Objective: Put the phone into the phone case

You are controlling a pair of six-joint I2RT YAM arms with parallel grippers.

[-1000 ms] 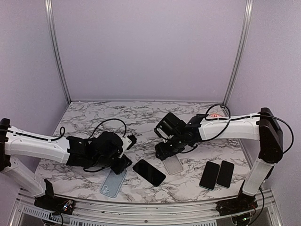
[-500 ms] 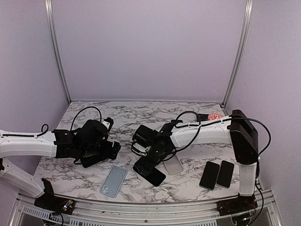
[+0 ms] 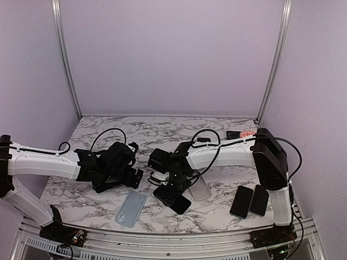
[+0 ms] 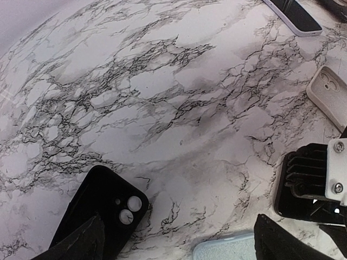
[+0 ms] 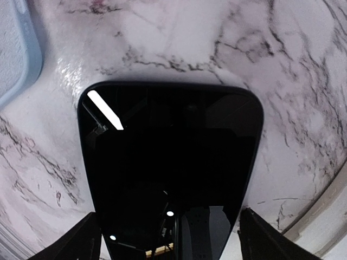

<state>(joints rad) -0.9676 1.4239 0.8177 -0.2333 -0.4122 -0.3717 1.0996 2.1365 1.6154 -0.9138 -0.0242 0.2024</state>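
Observation:
A black phone [image 5: 168,168] lies screen up on the marble table, partly showing under my right gripper [image 3: 172,189] in the top view, where the black phone [image 3: 182,205] sticks out toward the front. My right gripper [image 5: 173,241] is open and straddles the phone's middle, each finger close beside an edge. A light blue phone case [image 3: 132,208] lies to the front left. My left gripper [image 3: 129,179] is open above bare marble, between a black phone case [image 4: 103,208] and the light blue case [image 4: 225,250].
A clear whitish case [image 3: 199,189] lies just right of the right gripper. Two more phones [image 3: 241,201] [image 3: 259,199] lie side by side at the front right. A small red-and-white item [image 3: 248,134] sits at the back right. Purple walls enclose the table [image 3: 162,138].
My right gripper left the clear case, moved left over the black phone and opened. My left gripper left the light blue case, moved back-left and opened.

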